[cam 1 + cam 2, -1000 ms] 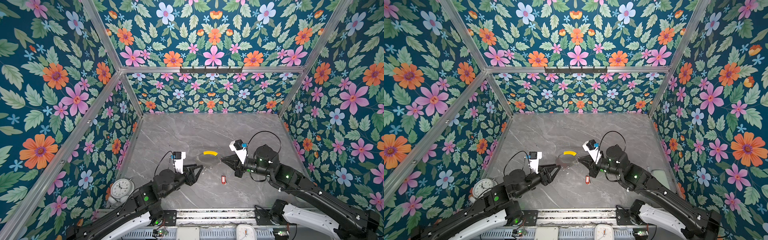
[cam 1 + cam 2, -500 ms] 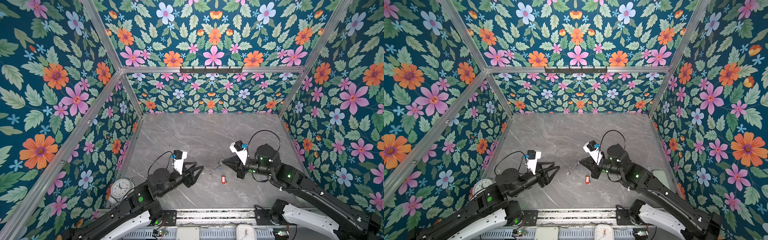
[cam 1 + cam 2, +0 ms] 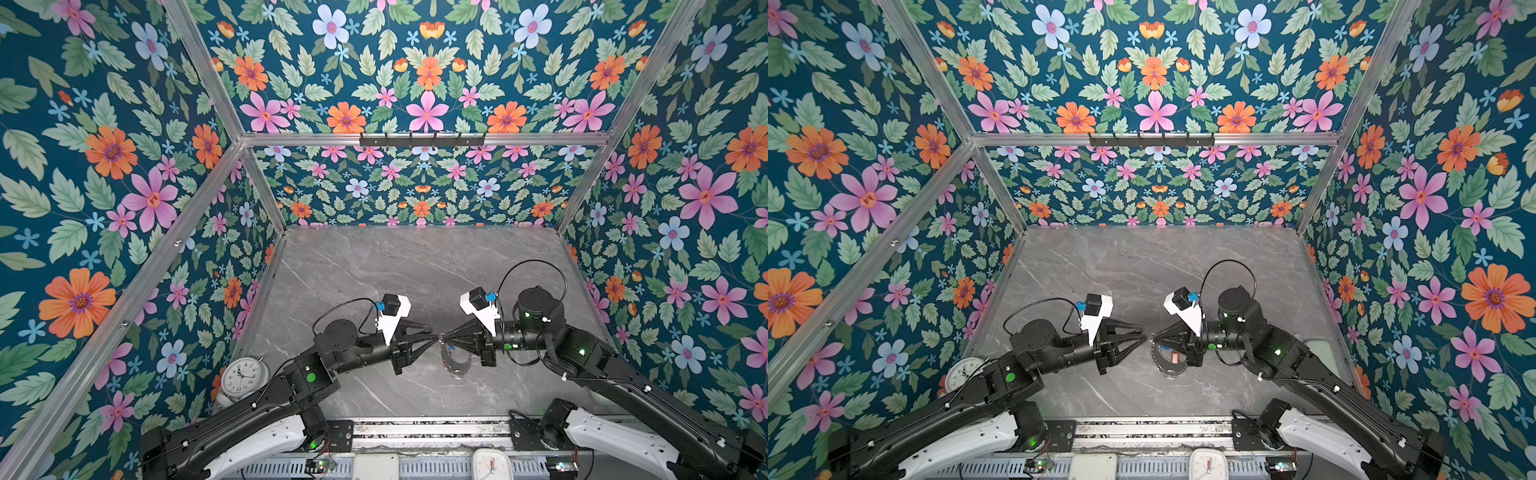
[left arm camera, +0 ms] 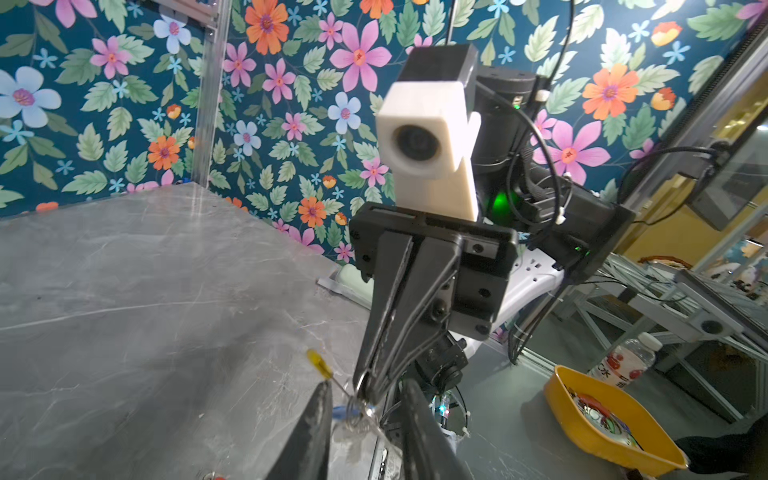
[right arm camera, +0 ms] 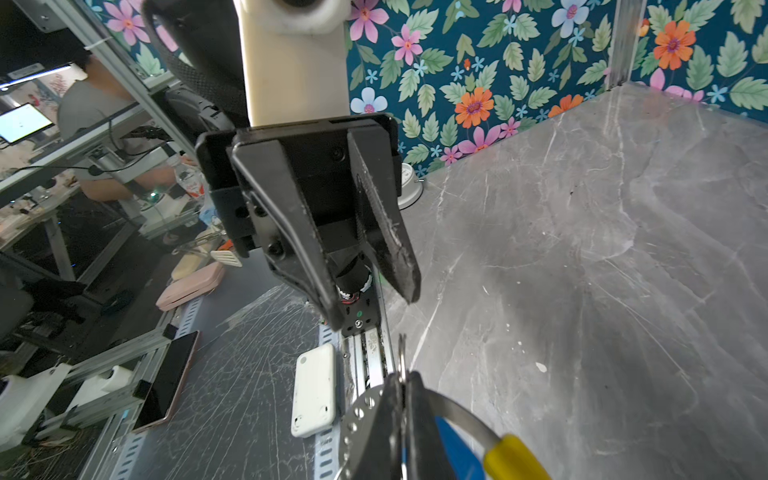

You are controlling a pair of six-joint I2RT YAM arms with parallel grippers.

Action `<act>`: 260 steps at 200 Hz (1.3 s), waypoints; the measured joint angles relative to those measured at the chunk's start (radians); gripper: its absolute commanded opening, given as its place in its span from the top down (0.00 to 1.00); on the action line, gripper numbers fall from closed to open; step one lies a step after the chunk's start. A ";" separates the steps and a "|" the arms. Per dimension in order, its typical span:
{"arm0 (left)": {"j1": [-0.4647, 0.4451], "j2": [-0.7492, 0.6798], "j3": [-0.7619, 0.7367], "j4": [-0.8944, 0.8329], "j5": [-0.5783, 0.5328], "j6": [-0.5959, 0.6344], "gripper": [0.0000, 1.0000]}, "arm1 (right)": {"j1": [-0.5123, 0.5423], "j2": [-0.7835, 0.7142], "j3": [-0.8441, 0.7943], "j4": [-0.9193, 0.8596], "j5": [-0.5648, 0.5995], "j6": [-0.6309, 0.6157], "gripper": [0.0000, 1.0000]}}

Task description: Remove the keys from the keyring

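Both arms reach inward over the near middle of the table, tips almost meeting; the right claw pinches the keyring tight, while the left claw stands slightly parted, gripping nothing.

I work in a robotics lab. My two arms are bolted to a slotted rail at the near edge of a grey bench. An aluminium frame and flower-printed walls box it in. Beyond the open near side are metal-framed desks, a lit monitor and a seated person.
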 measured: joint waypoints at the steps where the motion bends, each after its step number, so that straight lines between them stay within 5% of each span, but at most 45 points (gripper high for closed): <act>1: 0.000 -0.001 0.000 0.001 0.002 0.000 0.70 | -0.001 0.000 0.000 0.000 -0.002 0.000 1.00; 141: 0.000 0.035 -0.013 0.043 0.078 0.005 0.69 | -0.043 -0.015 -0.024 0.068 -0.124 0.053 1.00; 223: 0.001 0.054 -0.016 0.067 0.098 -0.008 1.00 | -0.043 -0.005 -0.035 0.101 -0.140 0.061 1.00; 260: 0.001 0.055 -0.016 0.071 0.098 -0.006 1.00 | -0.043 -0.009 -0.045 0.116 -0.134 0.065 0.99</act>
